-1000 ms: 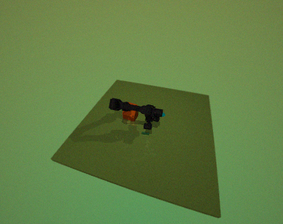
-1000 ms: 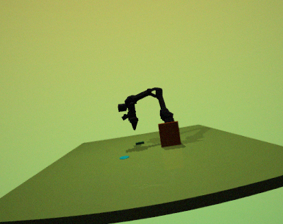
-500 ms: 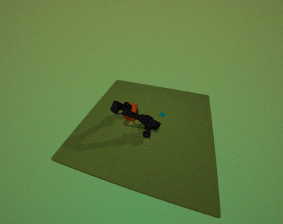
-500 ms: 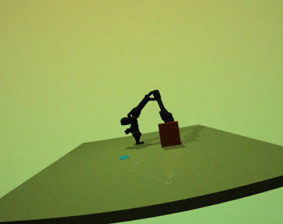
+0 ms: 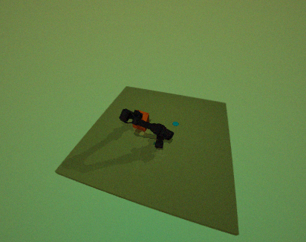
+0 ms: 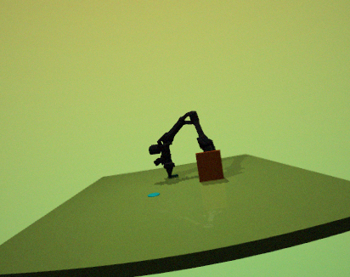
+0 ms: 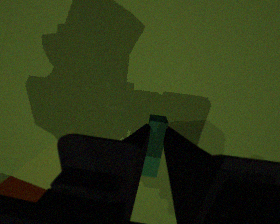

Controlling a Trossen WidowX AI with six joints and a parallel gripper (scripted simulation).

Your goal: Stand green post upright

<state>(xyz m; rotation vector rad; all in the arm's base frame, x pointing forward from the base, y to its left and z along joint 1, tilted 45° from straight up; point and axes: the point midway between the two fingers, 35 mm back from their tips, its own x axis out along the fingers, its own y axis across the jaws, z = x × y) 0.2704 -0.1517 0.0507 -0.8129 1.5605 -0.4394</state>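
Note:
The green post (image 7: 154, 145) (image 6: 174, 176) lies flat on the table, its length running between the fingers in the wrist view. My gripper (image 7: 156, 129) (image 6: 170, 175) (image 5: 159, 147) points down at table level and is shut on the post, with one fingertip against each side near one end. In the top view the gripper hides most of the post. The cyan circle (image 5: 175, 124) (image 6: 154, 195) lies flat on the table, a short way from the gripper and uncovered. It is not in the wrist view.
An orange-red block (image 5: 143, 116) (image 6: 210, 166) (image 7: 17, 189) stands on the table (image 5: 200, 174) (image 6: 101, 238) by the arm's base. The arm arches from there to the gripper and casts long shadows. The table edges lie well away from the post and circle.

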